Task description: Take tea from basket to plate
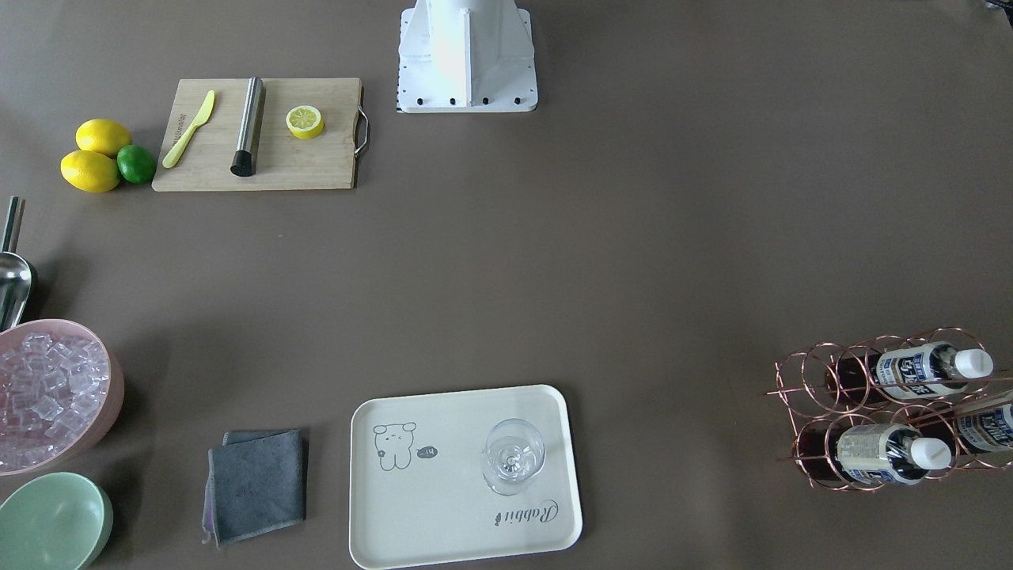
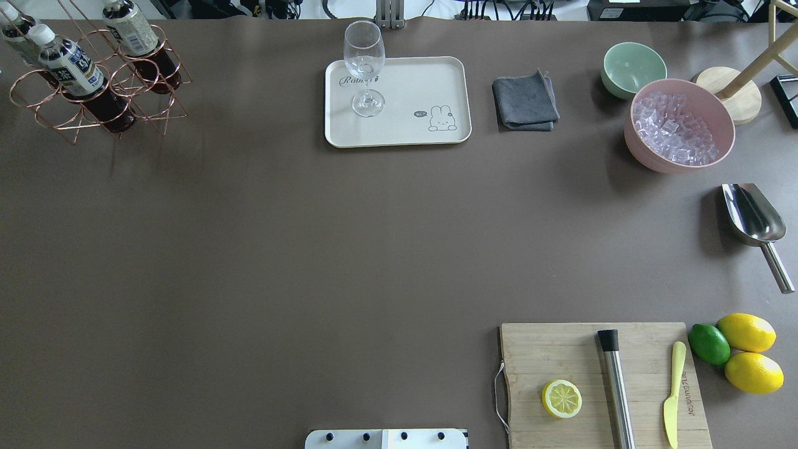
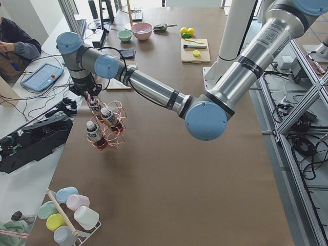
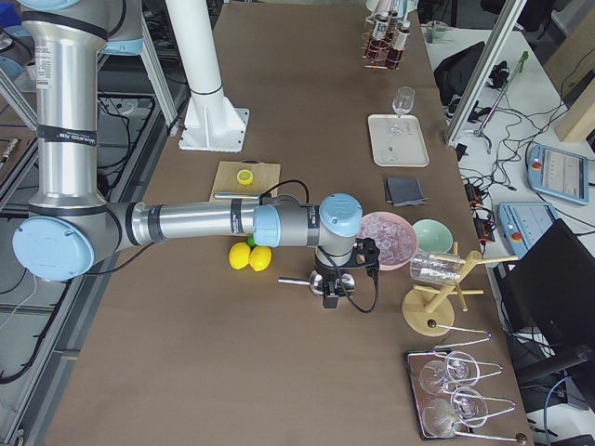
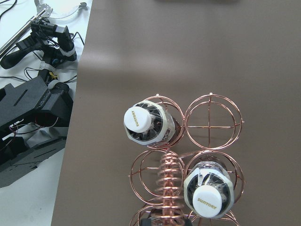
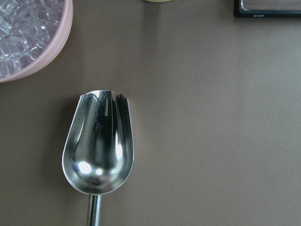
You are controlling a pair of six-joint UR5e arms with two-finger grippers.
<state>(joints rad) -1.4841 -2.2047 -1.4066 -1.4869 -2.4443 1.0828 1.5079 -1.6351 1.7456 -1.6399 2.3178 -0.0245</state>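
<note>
The copper wire basket [image 1: 799, 380] [image 2: 37, 106] [image 5: 214, 115] is at the table's corner on my left side. It holds three tea bottles with white caps [image 1: 918, 368] [image 1: 882, 453] [image 2: 75, 68] [image 5: 138, 117]. The cream plate [image 1: 443, 507] [image 2: 405, 87] lies at the far middle with a wine glass [image 1: 513, 455] on it. My left gripper [image 3: 92, 95] is closed on the top of the basket [image 3: 110, 128]. My right gripper [image 4: 330, 293] hovers above the metal scoop [image 6: 99, 141]; whether it is open or shut I cannot tell.
On my right side are a wooden board [image 2: 601, 383] with half a lemon, a steel muddler and a yellow knife, plus two lemons and a lime [image 2: 709, 343]. A pink bowl of ice [image 2: 679, 125], a green bowl [image 2: 633, 68] and a grey cloth [image 2: 525, 103] lie beyond. A person sits past the table's left end.
</note>
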